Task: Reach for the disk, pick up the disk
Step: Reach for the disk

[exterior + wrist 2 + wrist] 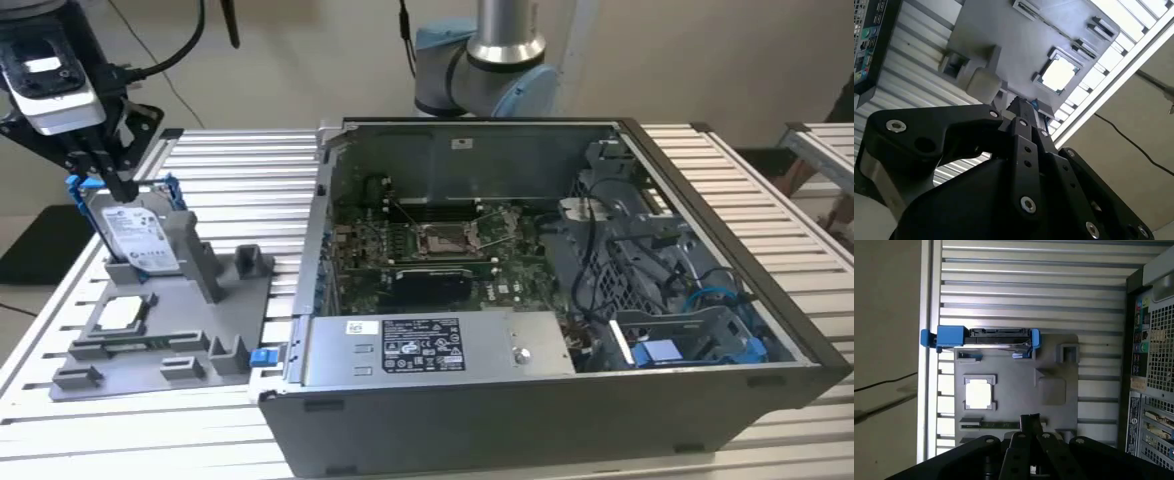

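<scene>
1. The arm (pixel 487 75) shows as a blue-grey joint behind the open computer case (pixel 534 430); the gripper (pixel 111 188) hangs off to one side of the case, pointing down at the slatted table (pixel 254 160); in both wrist views its fingers (pixel 1021 440) meet at the tips with nothing between them.
2. The disk (pixel 138 228) stands upright on edge in a grey fixture (pixel 174 335), just below the fingertips; in the exterior view the tips overlap its upper corner, but I cannot tell whether they touch it; they are not clamped round it.
3. The disk's lower end is sunk in the fixture's slot and hidden; in the first wrist view I see the disk edge-on, out beyond the fingertips, its dark top edge running between the ends of the blue bracket (pixel 949 336); in the second wrist view the fingers cover it, leaving a scrap of blue just past the tips; the gripper's upper body is cut off by the frame in the exterior view.
4. A square silver chip (pixel 123 313) lies flat in the fixture, lower than the hand and beside the disk.
5. The disk's face carries a white label; a grey box (pixel 534 350) inside the case carries a white sticker (pixel 420 345); the print on both is too small for me to read.
</scene>
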Controlling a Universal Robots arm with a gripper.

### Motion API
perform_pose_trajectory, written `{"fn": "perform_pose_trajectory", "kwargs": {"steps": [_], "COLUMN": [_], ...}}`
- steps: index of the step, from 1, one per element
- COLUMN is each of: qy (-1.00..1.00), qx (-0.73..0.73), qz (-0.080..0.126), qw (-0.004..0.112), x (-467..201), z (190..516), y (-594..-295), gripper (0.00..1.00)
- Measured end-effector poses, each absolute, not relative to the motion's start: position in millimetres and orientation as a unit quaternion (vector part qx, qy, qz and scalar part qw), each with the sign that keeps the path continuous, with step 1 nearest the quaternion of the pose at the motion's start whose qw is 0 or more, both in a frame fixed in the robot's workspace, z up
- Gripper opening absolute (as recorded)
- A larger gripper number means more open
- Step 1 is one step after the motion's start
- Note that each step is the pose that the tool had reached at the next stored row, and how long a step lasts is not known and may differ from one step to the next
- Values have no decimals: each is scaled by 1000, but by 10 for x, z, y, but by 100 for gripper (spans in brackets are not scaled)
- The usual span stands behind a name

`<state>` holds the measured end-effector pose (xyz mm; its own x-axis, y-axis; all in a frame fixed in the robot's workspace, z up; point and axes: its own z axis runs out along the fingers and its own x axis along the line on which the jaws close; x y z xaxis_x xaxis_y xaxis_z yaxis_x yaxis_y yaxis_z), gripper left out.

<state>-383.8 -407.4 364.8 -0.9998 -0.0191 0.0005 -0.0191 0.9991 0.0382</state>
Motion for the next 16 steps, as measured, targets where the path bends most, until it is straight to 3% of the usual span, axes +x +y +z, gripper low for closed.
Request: {"fn": "perform_pose_trajectory", "kwargs": {"steps": [11, 16], "qy": [-1000, -1000], "qx": [9, 10], "qz": [-19, -19], "qw": [1, 0], "x": [-3838, -3838], "z": [3649, 3645], "y": [-4067, -3921], "gripper": [0, 0]}}
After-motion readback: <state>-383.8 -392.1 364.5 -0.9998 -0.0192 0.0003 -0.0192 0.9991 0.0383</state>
